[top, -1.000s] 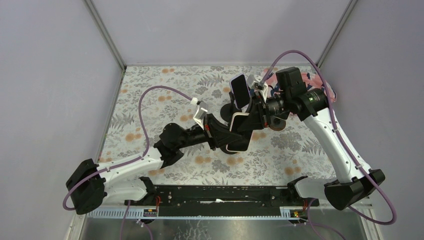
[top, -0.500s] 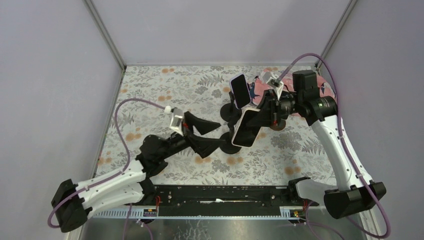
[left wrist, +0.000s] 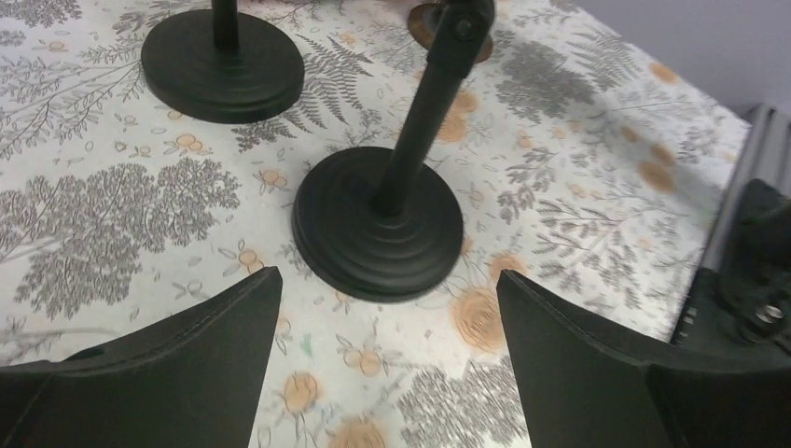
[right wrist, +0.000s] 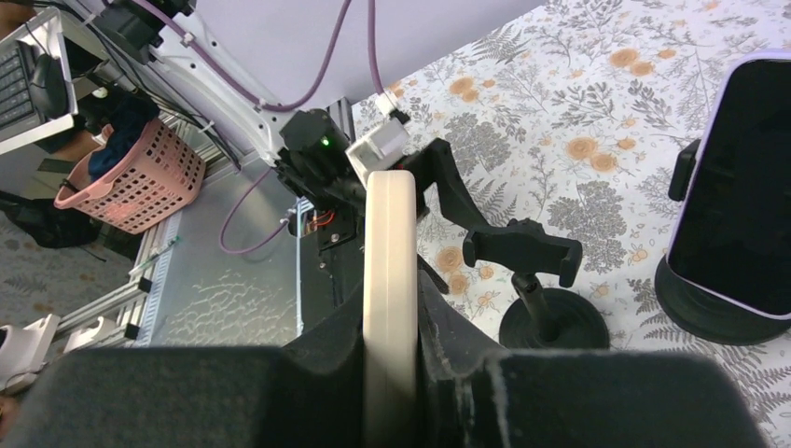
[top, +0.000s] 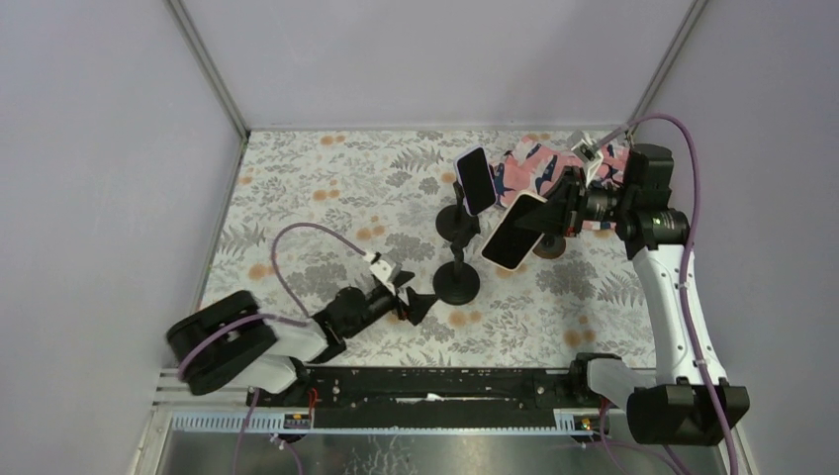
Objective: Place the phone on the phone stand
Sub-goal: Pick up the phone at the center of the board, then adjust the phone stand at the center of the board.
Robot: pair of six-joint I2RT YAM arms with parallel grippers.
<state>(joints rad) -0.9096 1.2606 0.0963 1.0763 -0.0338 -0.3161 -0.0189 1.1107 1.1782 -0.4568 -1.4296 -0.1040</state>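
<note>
My right pincer (right wrist: 390, 347) pinches phone (right wrist: 389, 233), aloft right of worktop (top: 297, 188) centre. My left pincer (top: 415, 301) spread, low near front edge, facing empty stand (left wrist: 378, 224). Risk: tilted phone misses cradle (right wrist: 520, 250), topples stand or knocks loaded stand (right wrist: 723, 322).

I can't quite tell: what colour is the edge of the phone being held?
Cream-white; the phone shows best in the right wrist view.

My left arm (top: 287, 341) is folded low near its base, with the left hand (top: 411, 302) low and its fingers (left wrist: 187, 350) spread wide. My right arm (top: 671, 287) stands tall, forearm bent toward my left, right hand (top: 554, 210) raised and clamped on the phone (top: 512, 231).
</note>
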